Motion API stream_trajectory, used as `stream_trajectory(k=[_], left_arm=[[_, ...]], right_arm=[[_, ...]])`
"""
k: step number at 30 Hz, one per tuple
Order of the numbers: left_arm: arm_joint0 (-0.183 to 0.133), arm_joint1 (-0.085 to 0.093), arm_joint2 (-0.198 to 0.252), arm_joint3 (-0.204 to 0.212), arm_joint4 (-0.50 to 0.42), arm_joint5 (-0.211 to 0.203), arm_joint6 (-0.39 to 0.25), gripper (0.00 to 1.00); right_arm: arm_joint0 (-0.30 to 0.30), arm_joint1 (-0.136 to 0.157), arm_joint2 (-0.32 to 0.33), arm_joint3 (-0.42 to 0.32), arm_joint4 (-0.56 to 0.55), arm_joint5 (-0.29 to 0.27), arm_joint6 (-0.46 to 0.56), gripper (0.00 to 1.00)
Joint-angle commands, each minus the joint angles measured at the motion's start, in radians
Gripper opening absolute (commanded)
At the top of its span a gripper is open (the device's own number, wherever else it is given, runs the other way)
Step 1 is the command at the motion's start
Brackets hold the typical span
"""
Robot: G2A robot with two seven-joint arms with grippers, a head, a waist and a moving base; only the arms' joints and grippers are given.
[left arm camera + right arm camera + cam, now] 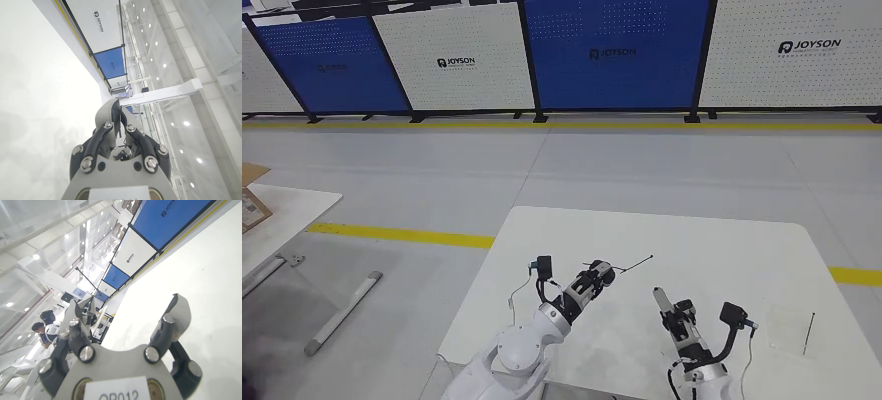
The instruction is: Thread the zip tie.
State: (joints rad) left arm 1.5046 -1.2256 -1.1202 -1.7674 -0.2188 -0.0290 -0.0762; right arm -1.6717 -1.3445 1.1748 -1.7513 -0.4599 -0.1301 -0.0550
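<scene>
Starting at the near right of the white rectangular table (722, 235), we find a spare black plastic zip tie (809, 333) lying on a clear plastic sheet (787, 325). Just left of that, the right gripper (670, 300) (124, 300) is over the tabletop with its two fingers spread wide apart. Farther left and slightly farther off, the left gripper (604, 270) (120, 106) has its dark ribbed pads (116, 113) pressed together, clamped on one end of a thin black plastic zip tie (632, 264) (85, 276). We see the rest of the tie sticking out past the fingertips with a bend in it, pointing to the far right above the table. Beyond the table's far edge, a yellow floor line (392, 234) runs across the grey floor, and blue and white perforated panels (617, 50) stand farthest away.
</scene>
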Motion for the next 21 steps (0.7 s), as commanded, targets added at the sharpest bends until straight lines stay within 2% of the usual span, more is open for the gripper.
stream_trajectory(k=[1, 10, 15, 18, 21], left_arm=[[0.0, 0.0, 0.0, 0.0, 0.001, 0.0, 0.0, 0.0], [-0.001, 0.0, 0.005, -0.001, 0.02, 0.003, 0.004, 0.0], [0.016, 0.0, -0.002, -0.013, 0.02, -0.001, 0.017, 0.0], [0.025, 0.003, -0.013, -0.02, 0.002, -0.01, -0.016, 0.0], [0.033, 0.004, -0.015, -0.034, 0.011, -0.008, -0.019, 0.0]], right_arm=[[0.001, 0.0, 0.0, 0.001, 0.001, 0.0, -0.001, 1.0], [0.007, 0.001, 0.008, -0.003, -0.007, 0.012, 0.003, 1.0], [0.01, 0.012, 0.034, -0.029, -0.153, 0.043, 0.043, 1.0], [0.008, 0.023, 0.061, -0.033, -0.207, 0.01, 0.114, 1.0], [0.013, 0.032, 0.081, -0.026, -0.253, 0.007, 0.192, 1.0]])
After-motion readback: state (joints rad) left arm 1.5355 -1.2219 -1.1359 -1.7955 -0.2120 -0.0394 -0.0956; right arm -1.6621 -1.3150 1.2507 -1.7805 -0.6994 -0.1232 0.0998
